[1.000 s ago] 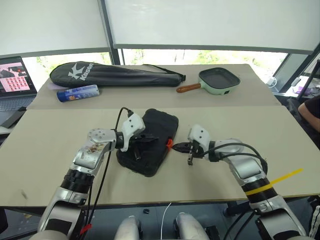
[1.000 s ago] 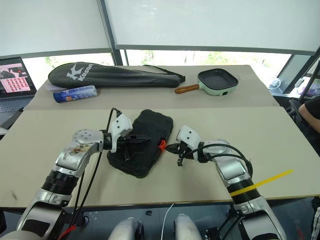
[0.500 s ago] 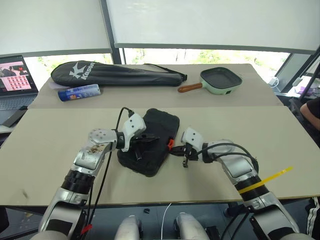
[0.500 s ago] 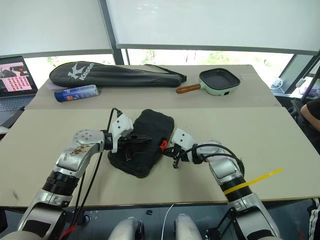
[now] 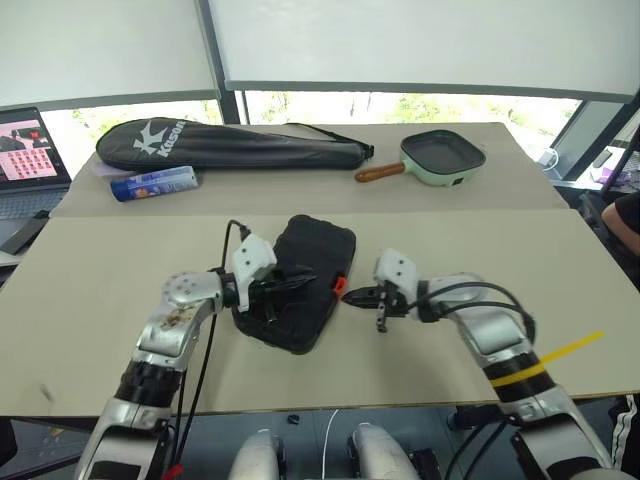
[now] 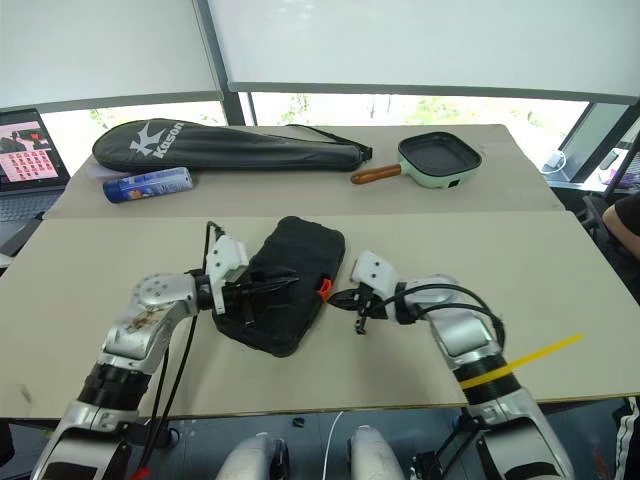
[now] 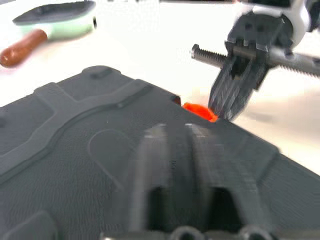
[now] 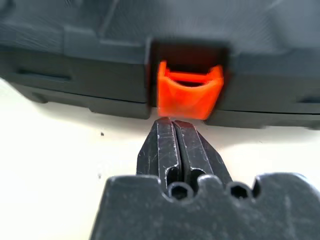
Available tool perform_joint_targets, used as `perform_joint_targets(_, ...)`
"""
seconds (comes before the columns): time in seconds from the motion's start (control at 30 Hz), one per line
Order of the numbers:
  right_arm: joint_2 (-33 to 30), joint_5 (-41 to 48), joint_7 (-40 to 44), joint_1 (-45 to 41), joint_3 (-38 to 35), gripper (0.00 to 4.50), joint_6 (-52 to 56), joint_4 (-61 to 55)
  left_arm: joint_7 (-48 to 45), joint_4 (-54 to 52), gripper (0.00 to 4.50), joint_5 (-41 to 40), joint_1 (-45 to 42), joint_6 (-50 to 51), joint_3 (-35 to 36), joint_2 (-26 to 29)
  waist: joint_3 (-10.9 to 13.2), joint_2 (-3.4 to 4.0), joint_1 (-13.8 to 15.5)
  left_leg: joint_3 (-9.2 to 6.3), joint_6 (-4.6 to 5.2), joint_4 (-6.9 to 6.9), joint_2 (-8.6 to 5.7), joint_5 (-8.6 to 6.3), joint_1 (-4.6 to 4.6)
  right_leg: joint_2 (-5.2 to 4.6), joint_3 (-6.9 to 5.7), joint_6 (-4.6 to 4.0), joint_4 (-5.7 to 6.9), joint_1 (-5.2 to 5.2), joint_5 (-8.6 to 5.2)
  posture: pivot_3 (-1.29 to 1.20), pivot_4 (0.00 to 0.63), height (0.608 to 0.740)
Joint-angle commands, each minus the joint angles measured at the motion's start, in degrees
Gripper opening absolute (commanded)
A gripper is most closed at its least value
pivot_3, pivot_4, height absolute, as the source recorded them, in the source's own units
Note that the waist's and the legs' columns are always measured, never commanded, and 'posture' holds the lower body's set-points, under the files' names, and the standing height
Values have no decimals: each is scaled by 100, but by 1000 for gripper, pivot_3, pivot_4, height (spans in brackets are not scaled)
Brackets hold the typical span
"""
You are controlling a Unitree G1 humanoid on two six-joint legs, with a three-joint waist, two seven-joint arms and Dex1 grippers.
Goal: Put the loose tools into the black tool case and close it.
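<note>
The black tool case (image 5: 303, 280) is lying shut in the middle of the frame on the tan table (image 5: 480, 245). It is looking hard, bumpy and stiff, probably a bit heavy, so pushing on its flat lid or its little orange latch (image 8: 190, 90) seems best. The right gripper (image 8: 176, 137) is pointing at the latch, fingers pressed together, holding nothing. The left gripper (image 5: 293, 283) is hanging over the lid; its fingers are blurry, so I cannot tell its gap
</note>
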Motion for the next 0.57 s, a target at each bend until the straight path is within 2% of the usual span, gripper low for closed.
perform_joint_targets(0.03, -409, 383, 146, 543, -618, 814, -242, -445, -79, -264, 2474, -287, 646, 48, 642, 522, 1, -2, 6, 2, 0, 0, -1, 0, -2, 0, 0, 1, 0, -1, 0, 0, 150, 740)
perform_joint_targets(0.1, -628, 515, 227, 836, -836, 1485, -333, -577, -47, -451, 3202, -466, 934, 228, 964, 779, 2, -2, 4, 1, 1, -8, 0, -4, -8, 0, 2, 2, -3, -8, -1, 0, 150, 740)
perform_joint_targets(0.13, -750, 557, 266, 1029, -994, 1728, -544, -601, -37, -467, 3463, -504, 1186, 202, 1204, 949, 8, -2, 1, 1, 2, -14, 0, -5, -4, -2, 6, 2, -5, -11, -2, 0, 150, 740)
perform_joint_targets(0.2, -924, 569, 331, 1346, -1266, 2494, -1198, -514, 59, -386, 4279, -291, 1728, -112, 1584, 1264, 17, -10, 13, 3, 2, -20, -2, -5, -5, -7, 12, 4, -8, -14, -3, 0, 150, 740)
perform_joint_targets(0.23, -969, 581, 371, 1446, -1356, 2968, -1495, -456, 120, -349, 4500, -168, 1933, -276, 1695, 1369, 19, -13, 12, 4, 2, -20, -2, -5, -1, -8, 12, 5, -12, -12, -3, 0, 150, 740)
perform_joint_targets(0.3, -1025, 704, 504, 1602, -1533, 3588, -1857, -294, 357, -350, 4500, -48, 2339, -368, 1918, 1448, 20, -10, 23, 10, 1, -35, -1, -5, 10, -13, 16, 8, -27, -6, -6, 0, 150, 740)
perform_joint_targets(0.33, -1033, 786, 619, 1678, -1648, 4189, -2119, -135, 429, -366, 4500, -79, 2592, -394, 2090, 1444, 26, -11, 35, 15, 1, -39, -1, -5, 14, -14, 21, 18, -31, -6, -12, 0, 150, 740)
perform_joint_targets(0.43, -1011, 889, 850, 1751, -1873, 4377, -3006, 460, 651, -277, 4500, 51, 3052, -849, 2361, 1330, 73, -89, 98, 18, 0, -39, 7, -4, 2, -13, 19, 5, -30, -19, -4, 0, 150, 740)
perform_joint_targets(0.57, -912, 923, 807, 1647, -1964, 4377, -3426, 969, 950, -373, 4500, 5, 3120, -1004, 2373, 1158, 79, -94, 161, 21, -1, -40, -1, -4, -3, -39, 13, 6, -34, -19, -4, 0, 150, 740)
